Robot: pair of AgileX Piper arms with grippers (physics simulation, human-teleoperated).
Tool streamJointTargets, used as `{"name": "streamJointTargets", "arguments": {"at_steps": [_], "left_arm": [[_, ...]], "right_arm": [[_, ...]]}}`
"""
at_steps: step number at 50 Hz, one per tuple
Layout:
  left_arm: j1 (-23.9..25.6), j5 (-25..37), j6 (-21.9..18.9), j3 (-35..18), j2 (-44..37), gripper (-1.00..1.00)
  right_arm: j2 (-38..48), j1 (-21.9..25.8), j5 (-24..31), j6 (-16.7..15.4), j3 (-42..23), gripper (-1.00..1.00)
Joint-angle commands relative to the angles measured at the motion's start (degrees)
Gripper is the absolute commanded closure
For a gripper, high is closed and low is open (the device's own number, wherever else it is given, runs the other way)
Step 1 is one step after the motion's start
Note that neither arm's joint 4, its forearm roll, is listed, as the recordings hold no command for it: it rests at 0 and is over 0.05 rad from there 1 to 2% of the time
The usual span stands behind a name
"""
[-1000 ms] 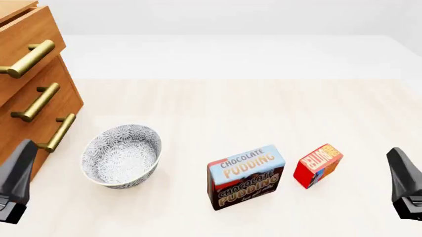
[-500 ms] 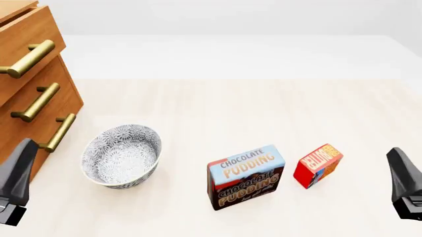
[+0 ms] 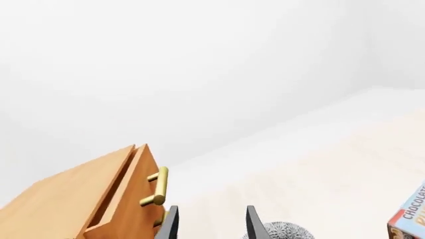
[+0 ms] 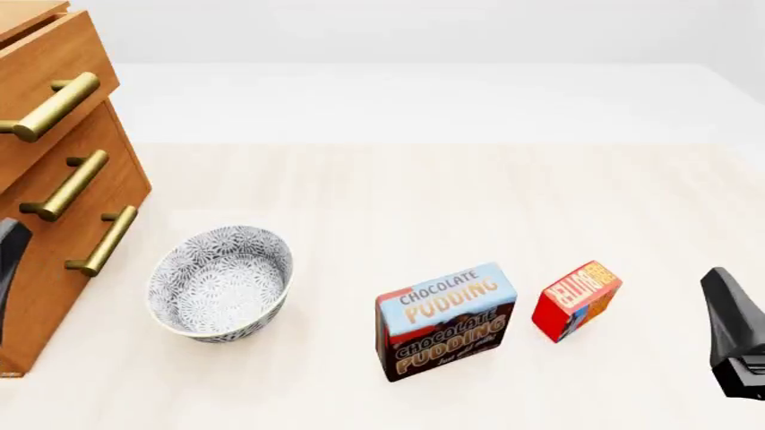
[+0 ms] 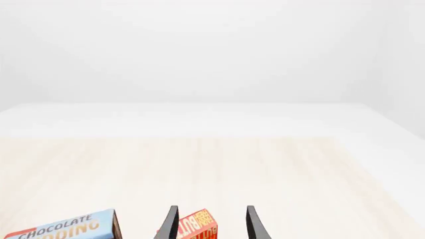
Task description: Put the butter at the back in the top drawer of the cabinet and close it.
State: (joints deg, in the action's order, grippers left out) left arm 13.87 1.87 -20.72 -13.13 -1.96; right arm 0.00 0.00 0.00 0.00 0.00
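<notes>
The butter (image 4: 576, 300), a small red box with an orange panel, lies on the table to the right of the pudding box. In the right wrist view the butter (image 5: 196, 226) lies ahead of my open right gripper (image 5: 211, 224), apart from it. In the front view the right gripper (image 4: 735, 336) is to the right of the butter and empty. The brown cabinet (image 4: 72, 206) stands at the far left. Its top drawer (image 4: 54, 63) stands a little out, with a brass handle (image 4: 48, 107). My left gripper (image 3: 211, 226) is open and empty, facing the cabinet (image 3: 86, 199); it only shows at the front view's left edge (image 4: 10, 269).
A patterned grey bowl (image 4: 221, 282) stands just right of the cabinet. The blue-and-brown Chocolate Pudding box (image 4: 446, 320) stands between the bowl and the butter. Two lower drawers with brass handles (image 4: 66, 185) face the table.
My left gripper has moved up and to the left, toward the cabinet, and is now mostly out of the front view. The right gripper and the objects have not moved.
</notes>
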Motion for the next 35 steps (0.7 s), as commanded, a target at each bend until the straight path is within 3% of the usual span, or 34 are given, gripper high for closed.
{"name": "streamJointTargets", "arguments": {"at_steps": [1,9,23,35], "left_arm": [[1.75,5.90,-5.62,-6.37,-4.03,-1.00],[2.66,7.18,-10.89,-9.13,-8.01,-1.00],[3.90,0.91,-21.87,-9.29,-18.88,-1.00],[2.48,-0.52,-27.02,-9.84,-22.66,-1.00]], "right_arm": [[0.00,0.00,0.00,0.00,0.00,-1.00],[0.00,0.00,0.00,0.00,0.00,-1.00],[0.00,0.00,0.00,0.00,0.00,-1.00],[0.00,0.00,0.00,0.00,0.00,-1.00]]}}
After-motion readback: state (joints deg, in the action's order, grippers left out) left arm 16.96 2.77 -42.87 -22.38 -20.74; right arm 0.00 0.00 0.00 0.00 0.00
